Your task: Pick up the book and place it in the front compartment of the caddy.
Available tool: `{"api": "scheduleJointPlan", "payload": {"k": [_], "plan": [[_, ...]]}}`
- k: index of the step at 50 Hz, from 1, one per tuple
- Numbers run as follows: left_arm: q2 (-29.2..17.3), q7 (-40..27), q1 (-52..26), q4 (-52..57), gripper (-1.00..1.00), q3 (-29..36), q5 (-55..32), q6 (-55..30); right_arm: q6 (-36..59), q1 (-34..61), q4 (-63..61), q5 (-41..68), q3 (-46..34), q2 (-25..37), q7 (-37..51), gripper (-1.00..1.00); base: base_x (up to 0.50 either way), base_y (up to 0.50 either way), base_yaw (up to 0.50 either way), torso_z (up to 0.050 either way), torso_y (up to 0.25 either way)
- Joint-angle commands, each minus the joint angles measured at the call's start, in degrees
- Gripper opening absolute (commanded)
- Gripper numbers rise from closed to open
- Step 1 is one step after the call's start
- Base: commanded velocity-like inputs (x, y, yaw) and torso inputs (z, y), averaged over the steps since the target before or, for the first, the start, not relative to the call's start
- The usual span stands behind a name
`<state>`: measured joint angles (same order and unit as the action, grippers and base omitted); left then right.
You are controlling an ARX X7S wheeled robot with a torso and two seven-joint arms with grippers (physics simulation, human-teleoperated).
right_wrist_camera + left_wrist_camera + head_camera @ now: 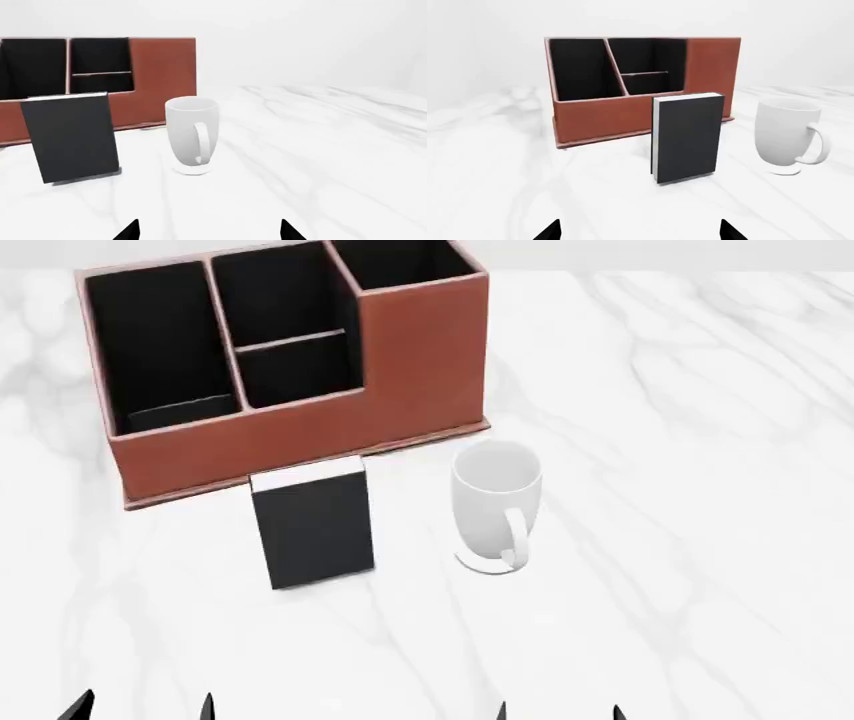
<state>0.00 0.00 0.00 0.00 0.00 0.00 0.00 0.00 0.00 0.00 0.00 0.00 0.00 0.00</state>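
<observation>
Book point(315, 527) upright on table point(667, 440), just in front of caddy point(400, 390), mug point(495, 502) beside.
Looks thin, stiff, light, smooth matte cover; pinch across covers near top. Left gripper point(639, 231) and right gripper point(209, 231) spread, empty.

One book point(315, 525), one caddy point(287, 430) with four cells, one mug point(495, 503), one table point(667, 440), two grippers: left point(140, 708), right point(558, 712).
</observation>
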Motion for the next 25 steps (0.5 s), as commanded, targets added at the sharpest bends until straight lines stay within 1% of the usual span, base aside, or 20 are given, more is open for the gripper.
{"api": "scheduleJointPlan", "payload": {"k": [1, 3, 4, 6, 7, 10, 11, 14, 17, 19, 20, 25], "plan": [[-0.9, -0.1, 0.1, 0.7, 1.00, 0.9, -2.3, -0.8, 0.4, -0.1, -0.6, 0.6, -1.3, 1.0, 1.0, 1.00, 0.00, 0.00, 0.00, 0.000, 0.000], [-1.4, -1.0, -0.2, 0.0, 1.00, 1.5, -2.4, -0.6, 0.1, 0.1, 0.0, 1.0, -1.8, 1.5, 1.6, 1.00, 0.00, 0.00, 0.00, 0.000, 0.000], [-1.7, -2.7, -0.2, 0.2, 1.00, 2.2, -0.2, -0.9, 0.2, 0.2, -0.2, 1.1, -2.1, 1.6, 2.0, 1.00, 0.00, 0.00, 0.00, 0.000, 0.000], [-2.0, -2.4, -0.3, -0.2, 1.00, 2.5, -0.6, -1.0, 0.0, 0.2, 0.1, 1.1, -2.3, 1.8, 2.3, 1.00, 0.00, 0.00, 0.00, 0.000, 0.000], [-0.6, -0.2, -0.2, 0.0, 1.00, 0.7, -0.7, -1.0, 0.4, 0.1, -0.2, -0.2, -1.0, 0.6, 0.9, 1.00, 0.00, 0.00, 0.00, 0.000, 0.000], [-1.2, -2.4, 0.5, 4.8, 1.00, 1.7, -0.2, -1.9, 0.9, -0.2, -2.9, 1.2, -1.6, 1.4, 1.9, 1.00, 0.00, 0.00, 0.00, 0.000, 0.000], [-1.4, -2.8, 0.5, 6.8, 1.00, 1.9, -0.6, -3.5, 2.6, -0.7, -6.3, 0.7, -2.1, 1.7, 2.4, 1.00, 0.00, 0.00, 0.00, 0.000, 0.000], [-1.9, -4.0, 0.7, 10.7, 1.00, 2.6, -0.6, -4.0, 5.3, -1.1, -12.5, 0.8, -2.5, 2.3, 3.3, 1.00, 0.00, 0.00, 0.00, 0.000, 0.000], [-2.5, -4.6, 1.2, 20.7, 1.00, 2.9, -1.4, -8.3, 10.9, -1.4, -23.9, 0.7, -2.9, 2.9, 4.2, 1.00, 0.00, 0.00, 0.00, 0.000, 0.000], [-2.7, -5.1, 1.3, 25.2, 1.00, 2.7, -2.2, -10.3, 12.9, -1.4, -28.0, 0.5, -3.0, 3.2, 4.8, 1.00, 0.00, 0.00, 0.00, 0.000, 0.000], [-2.9, -5.3, 1.5, 29.4, 1.00, 2.6, -2.8, -12.8, 14.3, -1.4, -31.2, 0.2, -3.1, 3.5, 5.1, 1.00, 0.00, 0.00, 0.00, 0.000, 0.000], [-4.0, -6.4, 1.6, 38.3, 1.00, 1.7, -4.3, -16.9, 17.9, -1.5, -39.0, 0.1, -2.8, 4.3, 6.3, 1.00, 0.00, 0.00, 0.00, 0.000, 0.000]]}}
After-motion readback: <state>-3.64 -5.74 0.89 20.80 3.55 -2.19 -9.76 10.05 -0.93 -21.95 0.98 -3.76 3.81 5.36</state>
